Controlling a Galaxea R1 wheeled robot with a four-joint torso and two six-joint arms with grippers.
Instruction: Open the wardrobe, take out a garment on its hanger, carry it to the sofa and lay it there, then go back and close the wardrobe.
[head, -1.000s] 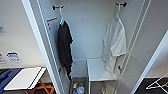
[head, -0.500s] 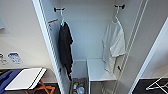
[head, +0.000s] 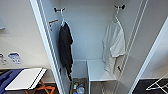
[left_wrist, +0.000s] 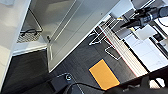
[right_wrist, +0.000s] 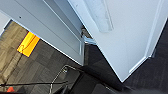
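Observation:
The wardrobe (head: 87, 30) stands open in front of me, its left door (head: 42, 45) and right door (head: 155, 45) swung wide. Inside on the right, the garment (head: 113, 45), a thin white short-sleeved shirt, hangs on its white hanger (head: 115, 17) from a dark hook. A longer black garment (head: 65, 47) hangs from a hook on the left. In the left wrist view an open wardrobe door (left_wrist: 75, 32) stands over dark floor. The right wrist view looks along both open doors (right_wrist: 120, 37).
A white shelf (head: 98, 71) sits low inside the wardrobe, with a bin of small items (head: 78, 87) beside it. A white board on orange legs (head: 25, 78) stands at the left, next to something blue (head: 7, 77). A white wire rack (head: 157, 85) lies at the right. An orange mat (left_wrist: 103, 75) lies on the floor.
The head view has shifted only slightly. Both garments hang where they were and the doors stay open.

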